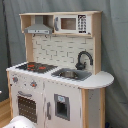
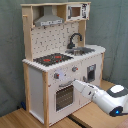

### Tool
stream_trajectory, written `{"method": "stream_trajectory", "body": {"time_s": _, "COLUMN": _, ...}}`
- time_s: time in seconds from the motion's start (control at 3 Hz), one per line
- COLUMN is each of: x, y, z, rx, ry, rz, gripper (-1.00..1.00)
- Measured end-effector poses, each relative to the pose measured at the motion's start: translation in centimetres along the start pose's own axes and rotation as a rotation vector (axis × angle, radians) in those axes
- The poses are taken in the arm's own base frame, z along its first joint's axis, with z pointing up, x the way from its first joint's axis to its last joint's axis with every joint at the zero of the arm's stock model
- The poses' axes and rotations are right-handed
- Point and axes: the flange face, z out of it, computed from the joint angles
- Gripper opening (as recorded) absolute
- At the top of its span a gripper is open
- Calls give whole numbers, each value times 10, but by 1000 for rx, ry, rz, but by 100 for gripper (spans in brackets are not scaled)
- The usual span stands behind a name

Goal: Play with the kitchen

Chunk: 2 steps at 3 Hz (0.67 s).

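Reaching from five o'clock toward the kitchen (image 2: 55,75), the gripper (image 2: 76,84), finger state impossible to tell, could overshoot and bump the oven door (image 2: 64,95).

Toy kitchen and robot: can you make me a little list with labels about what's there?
toy: kitchen, white and light wood
stovetop: black with red rings
faucet: black, beside the sink
oven door: shut
hood: grey, above the stovetop
robot arm: white, reaching toward the oven front in the second exterior view
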Motion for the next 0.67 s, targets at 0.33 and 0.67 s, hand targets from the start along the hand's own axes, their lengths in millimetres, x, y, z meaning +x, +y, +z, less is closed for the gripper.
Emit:
{"method": "stream_trajectory", "body": {"time_s": 0.33, "x": -9, "y": -4, "z": 0, "rx": 3, "ry": -13, "rz": 99, "gripper": 100}}
{"method": "stream_trajectory", "body": {"time_s": 0.67, "x": -22, "y": -9, "z": 1, "rx": 3, "ry": -45, "rz": 191, "gripper": 100}}
